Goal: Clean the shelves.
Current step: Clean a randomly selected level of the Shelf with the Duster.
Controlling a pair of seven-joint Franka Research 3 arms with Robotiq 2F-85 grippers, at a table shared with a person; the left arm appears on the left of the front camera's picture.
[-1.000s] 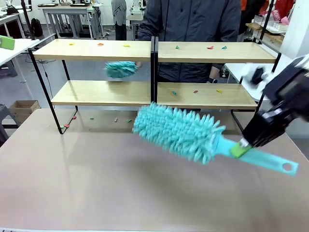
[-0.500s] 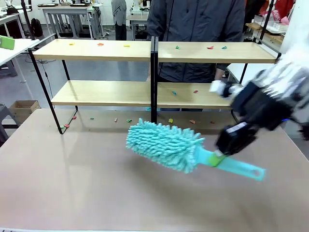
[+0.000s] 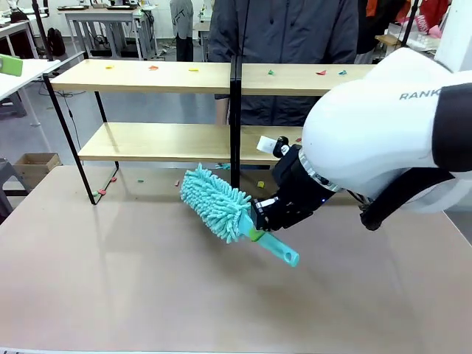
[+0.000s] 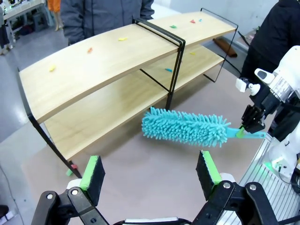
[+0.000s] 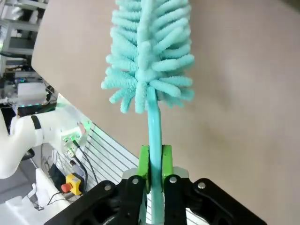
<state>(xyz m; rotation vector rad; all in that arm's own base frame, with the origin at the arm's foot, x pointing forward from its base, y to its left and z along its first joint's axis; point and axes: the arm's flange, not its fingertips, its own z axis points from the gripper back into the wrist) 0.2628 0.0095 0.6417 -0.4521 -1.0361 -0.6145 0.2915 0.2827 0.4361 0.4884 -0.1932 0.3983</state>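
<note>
The shelves [image 3: 140, 76] stand across the far half of the table, light wood boards on a black frame, also in the left wrist view [image 4: 93, 61]. Small coloured scraps [image 3: 321, 72] lie on the boards. My right gripper [image 3: 257, 225] is shut on the handle of a teal fluffy duster [image 3: 214, 200], whose head hangs just above the table in front of the centre post [image 3: 234, 118]. In the right wrist view the green pads [image 5: 144, 161] clamp the handle and the duster head [image 5: 147, 56] points away. My left gripper [image 4: 150, 171] is open and empty, high above the table.
A person in a dark jacket [image 3: 280, 29] stands behind the shelves. More coloured scraps [image 3: 260, 184] lie on the table under the lower boards. A cardboard box [image 3: 33, 166] sits on the floor at left. The near table [image 3: 147, 295] is bare.
My right arm has swung left toward the middle, carrying the duster closer to the centre post and turning its head away from me. The person's own duster on the lower left board is gone.
</note>
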